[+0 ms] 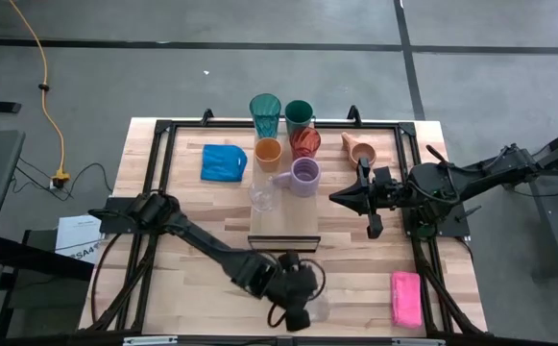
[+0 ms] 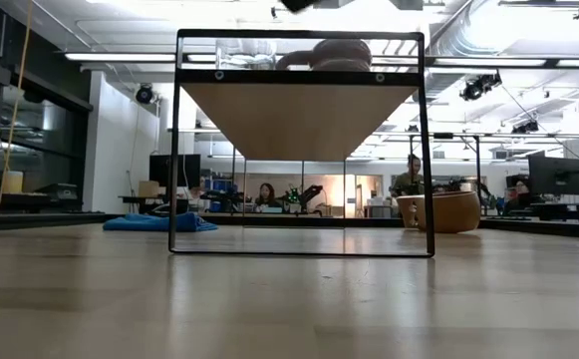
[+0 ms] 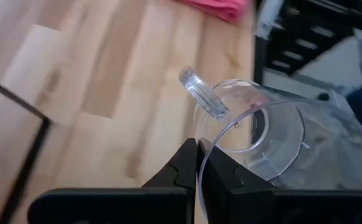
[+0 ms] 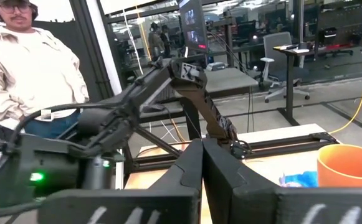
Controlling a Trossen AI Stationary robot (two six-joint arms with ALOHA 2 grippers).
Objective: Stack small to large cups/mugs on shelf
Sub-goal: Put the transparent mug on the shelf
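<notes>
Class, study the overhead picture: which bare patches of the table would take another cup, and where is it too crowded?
Free: the bare wood between the pink sponge and the shelf, and the strip between the blue cloth and the left arm. Crowded: the far middle, where the teal tumbler, green cup, orange cup, red cup and lavender mug cluster.

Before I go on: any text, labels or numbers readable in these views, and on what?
"SA4", partly cut off: on the white sheet of paper on the floor left of the table, high view.
Screens behind the table, right wrist view: too blurred to read.
Cups, shelf, sponge, cloth: no readable markings.
</notes>
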